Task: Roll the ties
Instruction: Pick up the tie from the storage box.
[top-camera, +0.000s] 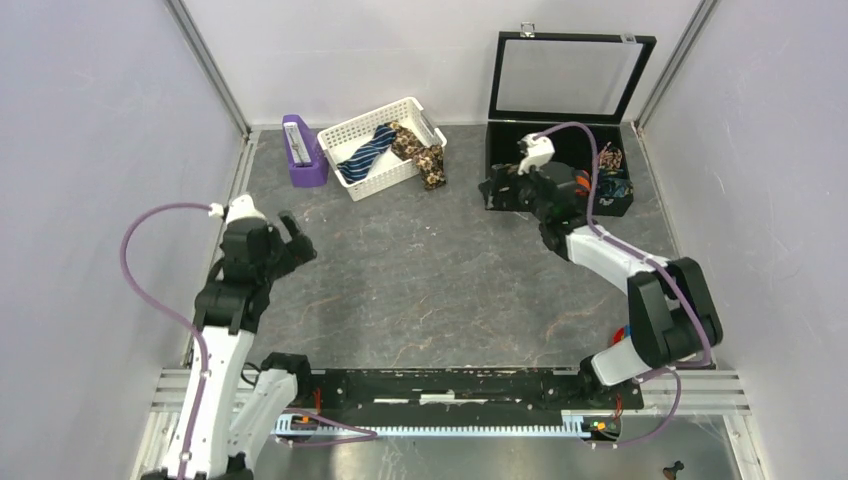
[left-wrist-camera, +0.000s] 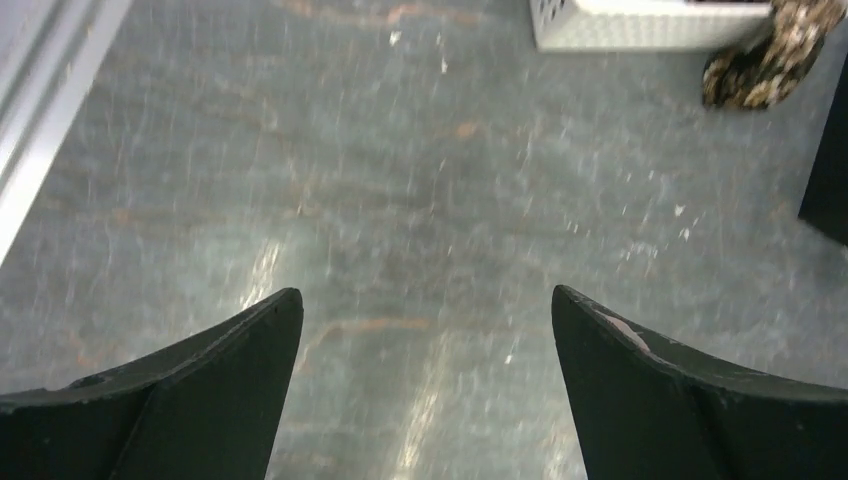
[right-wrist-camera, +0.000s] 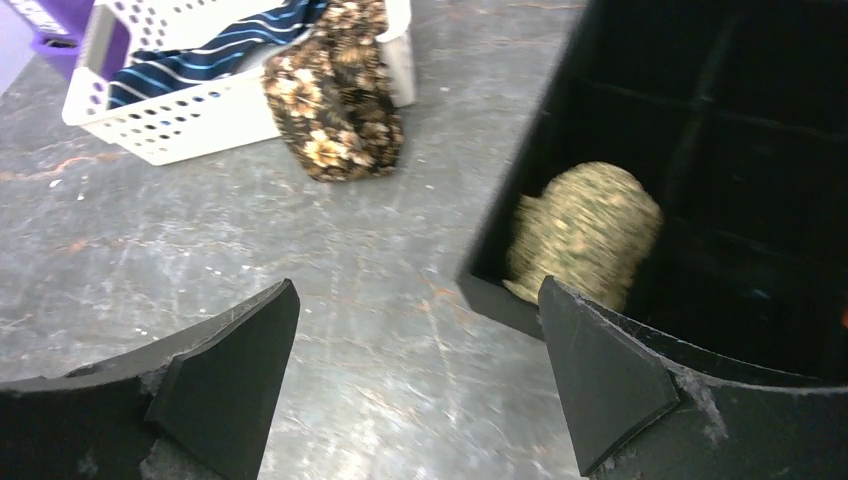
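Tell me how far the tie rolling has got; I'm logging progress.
Done: what looks like a rolled greenish tie, blurred, sits in the black box. In hand: nothing; both arms' jaws stand open and empty. Left: the blue striped tie lies unrolled in the white basket, and the leopard tie hangs over its rim.

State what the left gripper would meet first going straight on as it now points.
Probably the bare table: the open left gripper aims at it, with the white basket and leopard-print tie off to the right. Depth is uncertain.
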